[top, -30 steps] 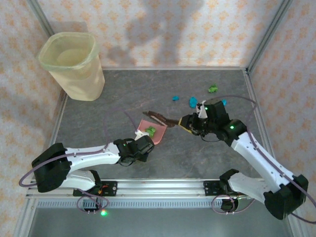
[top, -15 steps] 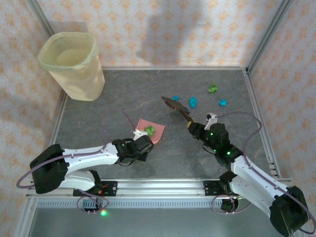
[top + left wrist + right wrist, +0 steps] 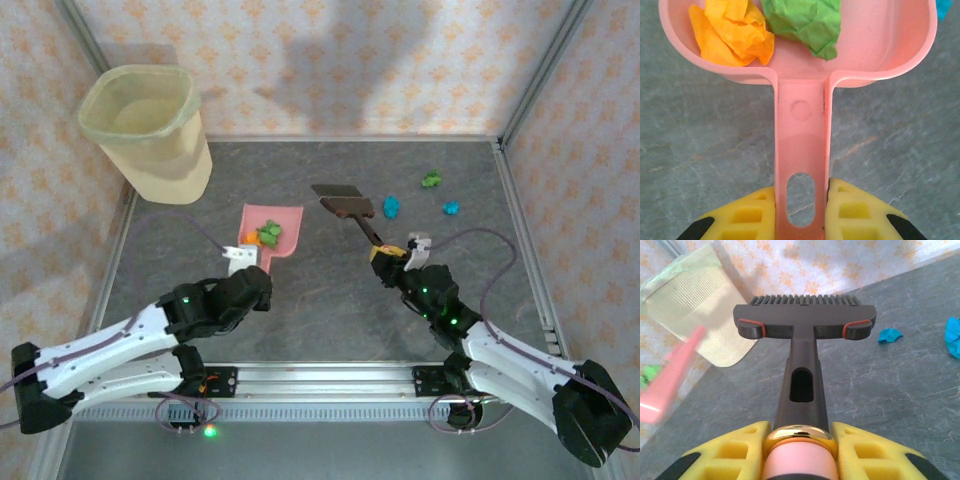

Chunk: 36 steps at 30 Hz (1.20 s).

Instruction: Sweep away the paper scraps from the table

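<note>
While the dustpan (image 3: 271, 228) is gripped by its pink handle in the left tool (image 3: 801, 212), with the yellow pads (image 3: 747, 215) clenched on both sides of it, the brush (image 3: 345, 203) is grasped at its handle end by the right tool (image 3: 800, 450).

Two of the paper scraps are carried in the pan, an orange wad (image 3: 732, 30) beside a green wad (image 3: 802, 20). Three more are seen loose toward the far right corner of the desk (image 3: 330, 300): a blue scrap (image 3: 391, 207) just beside the brush head, a green scrap (image 3: 432, 180) nearer the far edge, and another blue scrap (image 3: 452, 208) nearer the right edge.

The brush head is placed between the dustpan and these loose scraps. Its bristles are held clear of the surface.

A pale yellow-green bin (image 3: 148, 130) is set upright in the far left corner, well apart from the scraps, and is seen to the left of the brush head in the right wrist view.

The desk is seen as flat, dark grey and stone-patterned, and is bordered by aluminium rails (image 3: 320, 378). It is enclosed at the back and sides by walls (image 3: 330, 60) papered in a pale orange pattern, on which soft shadows are cast.
</note>
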Motion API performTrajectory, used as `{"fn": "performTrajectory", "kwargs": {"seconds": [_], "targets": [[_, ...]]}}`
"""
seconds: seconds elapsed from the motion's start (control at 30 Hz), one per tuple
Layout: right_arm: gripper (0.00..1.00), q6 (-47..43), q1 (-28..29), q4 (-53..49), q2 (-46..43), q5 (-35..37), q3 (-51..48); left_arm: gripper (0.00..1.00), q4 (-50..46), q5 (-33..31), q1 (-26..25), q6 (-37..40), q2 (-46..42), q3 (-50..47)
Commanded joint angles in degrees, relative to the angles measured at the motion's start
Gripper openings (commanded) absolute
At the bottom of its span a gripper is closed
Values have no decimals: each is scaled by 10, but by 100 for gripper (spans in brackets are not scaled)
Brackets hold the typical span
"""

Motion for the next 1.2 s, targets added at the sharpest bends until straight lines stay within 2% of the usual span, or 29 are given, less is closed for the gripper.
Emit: {"fn": "performTrajectory", "kwargs": {"seconds": [0.0, 0.2, 0.43, 0.57, 0.83, 1.0, 1.17], "targets": [[0, -4, 3, 54, -26, 46, -7, 0, -134, -63, 8, -18, -14, 78], [0, -2, 3, 52, 6, 28, 4, 0, -240, -58, 36, -16, 33, 195], [0, -8, 6, 53, 57, -9, 23, 0, -303, -23, 116, 28, 118, 341], [0, -11, 7, 54, 73, -16, 28, 0, -303, 3, 178, 69, 160, 427], [0, -12, 9, 60, 98, -37, 36, 0, -278, 85, 301, 115, 259, 589], [0, -14, 10, 64, 112, -47, 41, 0, -257, 173, 387, 111, 331, 690], [0, -15, 12, 63, 113, -51, 43, 0, -274, 249, 463, 90, 422, 816]]}}
